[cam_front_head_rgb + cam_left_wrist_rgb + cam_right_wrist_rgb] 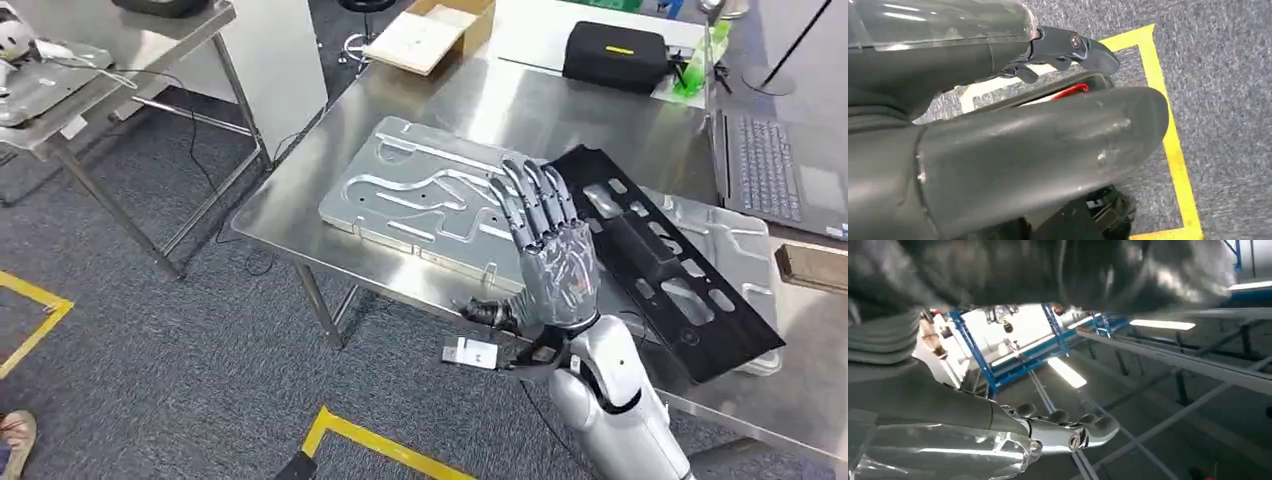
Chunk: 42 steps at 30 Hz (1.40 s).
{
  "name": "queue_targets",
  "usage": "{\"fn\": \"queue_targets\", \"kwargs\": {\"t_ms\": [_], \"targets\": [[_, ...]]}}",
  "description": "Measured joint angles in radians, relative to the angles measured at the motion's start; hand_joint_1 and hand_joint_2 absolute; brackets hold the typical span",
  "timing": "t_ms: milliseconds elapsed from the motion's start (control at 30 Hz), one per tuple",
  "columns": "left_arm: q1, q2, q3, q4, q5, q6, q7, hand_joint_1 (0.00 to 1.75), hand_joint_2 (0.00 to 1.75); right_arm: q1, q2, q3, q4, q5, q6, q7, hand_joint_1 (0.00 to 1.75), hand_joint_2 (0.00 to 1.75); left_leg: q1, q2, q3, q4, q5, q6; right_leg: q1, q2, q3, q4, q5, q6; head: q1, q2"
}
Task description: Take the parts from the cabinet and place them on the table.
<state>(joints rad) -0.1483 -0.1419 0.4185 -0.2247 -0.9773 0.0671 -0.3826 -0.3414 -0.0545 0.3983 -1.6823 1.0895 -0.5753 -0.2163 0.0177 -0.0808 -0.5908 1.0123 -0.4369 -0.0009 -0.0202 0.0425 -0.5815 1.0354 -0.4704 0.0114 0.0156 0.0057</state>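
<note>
Already on the steel table (300,205), the black slotted part (655,265) lies slantwise just beyond the robot's right hand (548,250), which hovers upright over the table's near edge with its fingers (530,195) spread and holding nothing; the right wrist view looks up past those fingers at ceiling lights. The black part rests across ribbed silver panels (430,190) and its near end looks to reach the table's edge, so a careless sweep of the arm could plausibly nudge it off onto the carpet. Beyond the hand and to its right sit a laptop (775,170) and a black case (615,55), close enough to crowd any further placing. A cardboard box (430,35) stands farther off. The left hand (1068,45) hangs low over grey carpet and yellow floor tape (1168,135), fingers open, apparently holding nothing.
</note>
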Motion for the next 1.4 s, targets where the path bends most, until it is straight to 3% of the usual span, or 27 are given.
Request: {"fn": "queue_targets", "kwargs": {"t_ms": [33,67,100,167,233,267,333,367,400,533,600,700,767,833,867,900,967,1033,1067,1100,1133,1200,1233,1267,1333,1367,1400], "targets": [[0.001,0.0,0.0,0.0,0.0,0.0,0.0,0.0,0.0,-0.001,0.002,0.005,-0.003,-0.001,0.0,0.0,0.0,0.0,0.003,0.004,-0.005,0.009,-0.006,-0.004,-0.012,-0.012,0.004,-0.015,0.008,-0.013,-0.002,0.0],[0.001,0.0,0.0,0.0,0.0,0.0,0.0,0.0,0.0,-0.002,0.003,0.01,-0.005,-0.002,0.0,0.0,0.0,0.0,0.001,0.038,-0.017,0.037,-0.028,-0.006,-0.006,-0.02,0.007,-0.019,0.01,-0.018,-0.002,0.0],[-0.001,0.0,0.0,0.0,0.0,0.0,-0.001,0.0,0.0,-0.003,0.003,0.013,-0.006,-0.002,-0.002,0.0,0.0,0.0,0.002,0.054,-0.043,0.089,-0.062,-0.007,-0.004,-0.03,0.007,-0.019,0.011,-0.027,-0.005,0.0],[-0.002,0.0,0.0,0.0,0.0,0.0,-0.001,0.0,0.0,-0.001,0.003,0.015,-0.007,-0.005,-0.005,0.0,0.0,0.0,0.002,0.064,-0.114,0.241,-0.13,-0.01,0.005,-0.055,0.005,-0.018,0.009,-0.032,-0.005,0.0],[0.002,0.0,0.0,0.0,0.0,0.0,-0.001,0.0,0.0,-0.001,0.003,0.018,-0.007,-0.007,-0.006,0.001,0.0,0.0,0.002,0.066,-0.14,0.294,-0.131,-0.01,0.011,-0.077,0.003,-0.015,0.007,-0.035,-0.004,0.0],[0.004,0.0,0.0,0.0,0.0,0.0,-0.001,0.0,0.0,-0.001,0.003,0.019,-0.007,-0.009,-0.008,0.003,0.0,0.0,0.002,0.069,-0.122,0.258,-0.102,-0.008,0.013,-0.086,0.003,-0.013,0.005,-0.035,-0.005,0.0],[0.003,0.0,0.0,0.0,0.0,0.0,-0.001,0.0,0.0,-0.002,0.003,0.021,-0.008,-0.012,-0.015,0.008,0.0,0.0,0.0,0.094,-0.036,0.097,-0.021,0.0,0.016,-0.106,0.006,-0.009,0.0,-0.032,-0.005,0.0],[0.001,0.0,0.0,0.0,0.0,0.0,-0.001,0.0,0.0,-0.002,0.003,0.021,-0.008,-0.012,-0.017,0.008,0.0,0.0,-0.006,0.138,-0.004,0.03,-0.017,0.007,0.018,-0.115,0.007,-0.007,-0.003,-0.029,-0.005,0.0],[-0.002,0.0,0.0,0.0,0.0,0.0,-0.001,0.0,0.0,-0.002,0.003,0.021,-0.008,-0.013,-0.018,0.009,0.0,0.0,-0.017,0.144,0.002,0.016,-0.019,0.014,0.026,-0.121,0.005,-0.001,-0.007,-0.022,-0.005,0.0],[0.004,0.002,0.0,0.0,-0.001,0.0,-0.002,0.0,0.0,-0.002,0.003,0.022,-0.008,-0.013,-0.02,0.01,0.0,0.0,-0.016,0.105,-0.003,0.007,-0.008,0.036,0.025,-0.155,0.011,-0.005,-0.007,-0.005,-0.004,0.0],[0.003,0.001,0.0,0.0,-0.005,-0.001,-0.001,0.0,0.0,-0.001,0.003,0.022,-0.011,-0.014,-0.03,0.012,0.0,0.0,-0.009,0.089,-0.001,0.0,0.0,0.045,0.015,-0.082,-0.016,0.057,-0.059,0.007,-0.003,0.0],[-0.002,0.0,-0.002,0.0,-0.008,-0.003,-0.002,0.0,0.0,0.016,-0.001,0.022,-0.012,-0.014,-0.04,0.013,0.0,0.0,-0.009,0.06,-0.004,0.001,0.003,0.048,0.012,-0.049,-0.116,0.271,-0.152,0.014,-0.003,0.0],[0.0,0.0,-0.002,0.0,-0.009,-0.004,0.0,0.0,0.0,0.027,-0.002,0.022,-0.012,-0.014,-0.042,0.013,0.0,0.0,-0.009,0.036,-0.004,0.004,0.002,0.048,0.011,-0.046,-0.124,0.273,-0.118,0.014,-0.003,0.0],[-0.001,0.0,-0.002,0.0,-0.008,-0.004,0.0,0.0,0.0,0.028,-0.005,0.022,-0.014,-0.014,-0.046,0.013,0.0,0.0,-0.009,0.013,-0.004,0.007,0.002,0.047,0.008,-0.027,-0.056,0.122,-0.027,0.006,-0.003,0.0],[-0.002,-0.001,-0.002,0.0,-0.007,-0.003,0.0,0.0,0.0,0.029,-0.005,0.022,-0.016,-0.014,-0.049,0.013,0.0,0.0,-0.009,0.002,-0.003,0.008,0.002,0.045,0.007,0.001,-0.015,0.036,0.011,0.001,-0.003,0.0],[-0.003,-0.002,-0.002,0.0,-0.007,0.001,0.005,0.0,0.0,0.031,-0.005,0.022,-0.017,-0.014,-0.051,0.013,0.0,0.0,-0.013,-0.005,-0.008,0.008,0.003,0.036,0.006,0.037,-0.001,0.003,-0.005,0.001,-0.004,0.0],[-0.005,-0.002,-0.002,0.0,-0.006,0.01,0.012,0.0,0.0,0.038,-0.005,0.021,-0.021,-0.014,-0.053,0.013,0.0,0.0,-0.006,-0.023,-0.014,0.007,0.007,0.023,0.012,0.017,-0.003,-0.004,0.001,-0.002,-0.004,0.0],[-0.002,-0.002,-0.002,0.0,-0.006,0.02,0.017,0.0,0.0,0.041,-0.006,0.022,-0.021,-0.014,-0.054,0.013,0.0,0.0,-0.008,-0.043,-0.017,-0.001,0.012,0.008,0.009,-0.002,0.003,-0.012,0.006,-0.015,-0.004,0.0],[-0.001,-0.002,-0.002,0.0,-0.006,0.024,0.018,0.0,0.0,0.041,-0.006,0.022,-0.022,-0.013,-0.054,0.013,0.0,0.0,-0.007,-0.023,-0.019,0.008,0.005,0.007,0.004,-0.014,0.007,-0.022,0.012,-0.024,-0.004,0.0],[-0.002,-0.002,-0.002,0.0,-0.005,0.026,0.019,0.0,0.0,0.044,-0.006,0.022,-0.023,-0.013,-0.055,0.013,0.0,0.0,-0.01,0.024,-0.031,0.039,-0.021,0.002,0.005,-0.024,0.009,-0.026,0.014,-0.027,-0.005,0.0],[-0.006,-0.002,-0.002,0.0,-0.003,0.026,0.02,0.0,0.0,0.046,-0.006,0.021,-0.024,-0.013,-0.057,0.013,0.0,0.0,-0.008,0.047,-0.058,0.094,-0.056,-0.001,0.007,-0.036,0.008,-0.026,0.013,-0.038,-0.004,0.0],[-0.008,-0.002,-0.002,0.0,0.002,0.022,0.021,0.0,0.0,0.054,-0.006,0.022,-0.024,-0.013,-0.059,0.014,0.0,0.0,-0.006,0.065,-0.132,0.255,-0.13,-0.007,0.012,-0.065,0.007,-0.026,0.012,-0.04,-0.004,0.0],[-0.006,-0.002,-0.002,0.0,0.005,0.018,0.023,0.0,0.0,0.058,-0.006,0.022,-0.024,-0.013,-0.059,0.014,0.0,0.0,-0.006,0.066,-0.154,0.302,-0.141,-0.009,0.013,-0.078,0.007,-0.025,0.011,-0.041,-0.005,0.0],[-0.004,-0.002,-0.002,0.0,0.006,0.015,0.023,0.0,0.0,0.06,-0.006,0.022,-0.024,-0.013,-0.059,0.014,0.0,0.0,-0.006,0.069,-0.156,0.309,-0.135,-0.01,0.014,-0.09,0.007,-0.025,0.01,-0.04,-0.005,0.0],[-0.002,-0.002,-0.001,0.0,0.012,0.01,0.023,0.0,0.0,0.061,-0.006,0.022,-0.024,-0.013,-0.06,0.014,0.0,0.0,-0.005,0.078,-0.105,0.214,-0.074,-0.009,0.014,-0.111,0.008,-0.022,0.006,-0.038,-0.005,0.0],[-0.003,-0.002,0.0,0.0,0.016,0.005,0.022,0.0,0.0,0.061,-0.006,0.021,-0.024,-0.013,-0.061,0.014,0.0,0.0,-0.006,0.093,-0.052,0.118,-0.029,-0.006,0.014,-0.122,0.01,-0.019,0.003,-0.035,-0.005,0.0],[-0.004,-0.002,0.001,0.0,0.021,0.002,0.018,0.0,0.0,0.061,-0.006,0.022,-0.026,-0.013,-0.063,0.014,0.0,0.0,-0.009,0.139,-0.011,0.044,-0.003,0.0,0.017,-0.129,0.011,-0.015,-0.002,-0.031,-0.005,0.0]]}}
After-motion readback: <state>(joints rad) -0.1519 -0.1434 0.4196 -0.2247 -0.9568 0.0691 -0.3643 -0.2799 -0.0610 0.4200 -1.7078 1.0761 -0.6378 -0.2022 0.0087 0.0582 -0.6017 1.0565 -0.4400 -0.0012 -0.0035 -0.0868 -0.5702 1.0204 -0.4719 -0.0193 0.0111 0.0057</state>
